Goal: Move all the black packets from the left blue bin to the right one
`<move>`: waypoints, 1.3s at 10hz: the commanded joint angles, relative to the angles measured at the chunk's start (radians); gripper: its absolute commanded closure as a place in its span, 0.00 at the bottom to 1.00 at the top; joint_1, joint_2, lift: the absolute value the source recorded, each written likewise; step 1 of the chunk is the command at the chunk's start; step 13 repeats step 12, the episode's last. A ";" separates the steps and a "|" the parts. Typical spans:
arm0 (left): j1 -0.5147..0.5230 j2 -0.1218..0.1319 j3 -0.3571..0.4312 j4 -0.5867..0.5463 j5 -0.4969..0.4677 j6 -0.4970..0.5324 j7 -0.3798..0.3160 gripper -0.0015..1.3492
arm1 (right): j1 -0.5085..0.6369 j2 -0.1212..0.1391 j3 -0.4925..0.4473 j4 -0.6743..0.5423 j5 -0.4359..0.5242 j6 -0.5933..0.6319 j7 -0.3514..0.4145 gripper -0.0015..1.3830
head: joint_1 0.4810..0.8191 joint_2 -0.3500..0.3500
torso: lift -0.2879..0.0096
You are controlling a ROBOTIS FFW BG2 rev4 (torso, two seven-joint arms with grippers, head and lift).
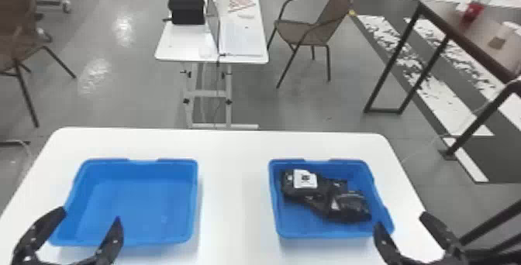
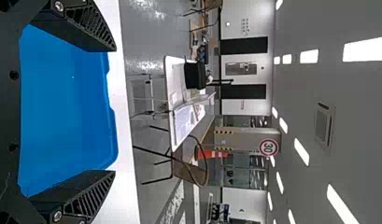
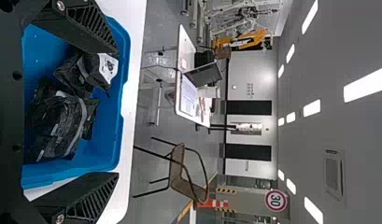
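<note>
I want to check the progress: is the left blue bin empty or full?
Empty: the blue plastic bin shows its bare floor.

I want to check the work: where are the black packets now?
In the head view, the black packets lie inside the right blue bin, near the right gripper.
</note>
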State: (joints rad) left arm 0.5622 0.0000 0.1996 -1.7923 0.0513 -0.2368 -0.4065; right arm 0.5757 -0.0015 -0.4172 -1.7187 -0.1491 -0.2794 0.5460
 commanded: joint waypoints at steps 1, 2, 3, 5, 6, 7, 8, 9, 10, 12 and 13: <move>0.001 -0.003 0.000 0.004 0.005 -0.001 0.000 0.07 | 0.001 0.002 0.000 -0.002 -0.004 0.005 0.000 0.05 | 0.63 0.28 | 0.97; 0.001 -0.003 0.000 0.004 0.002 -0.002 0.000 0.07 | 0.003 0.002 0.000 -0.004 -0.004 0.005 0.000 0.05 | 0.63 0.28 | 0.97; 0.001 -0.003 0.000 0.004 0.004 -0.001 0.000 0.07 | 0.003 0.002 0.000 -0.004 -0.004 0.005 0.000 0.05 | 0.63 0.28 | 0.97; -0.002 -0.003 -0.003 0.004 0.007 0.002 0.000 0.07 | 0.001 0.002 0.000 -0.002 -0.004 0.006 0.000 0.05 | 0.63 0.28 | 0.97; -0.002 -0.003 -0.003 0.004 0.007 0.002 0.000 0.07 | 0.001 0.002 0.000 0.001 -0.004 0.008 0.000 0.05 | 0.63 0.28 | 0.97; -0.004 -0.003 -0.003 0.004 0.009 0.004 0.000 0.07 | 0.000 0.002 0.000 -0.001 -0.004 0.009 0.000 0.05 | 0.63 0.28 | 0.97; -0.002 -0.003 -0.003 0.005 0.010 0.004 0.000 0.07 | 0.001 0.002 0.000 -0.001 -0.006 0.009 0.000 0.05 | 0.63 0.28 | 0.97; -0.002 -0.003 -0.003 0.005 0.012 0.004 0.000 0.07 | 0.001 0.002 0.000 -0.001 -0.007 0.009 0.000 0.05 | 0.63 0.28 | 0.97; -0.005 -0.003 -0.005 0.010 0.018 0.007 0.000 0.07 | 0.001 0.002 0.000 -0.001 -0.010 0.011 0.000 0.05 | 0.63 0.28 | 0.97; -0.007 -0.003 -0.008 0.011 0.019 0.007 0.000 0.07 | 0.001 0.002 0.000 -0.001 -0.014 0.014 0.000 0.06 | 0.63 0.28 | 0.97; -0.007 -0.003 -0.008 0.011 0.019 0.007 0.000 0.07 | 0.001 0.002 0.000 -0.001 -0.014 0.014 0.000 0.06 | 0.63 0.28 | 0.97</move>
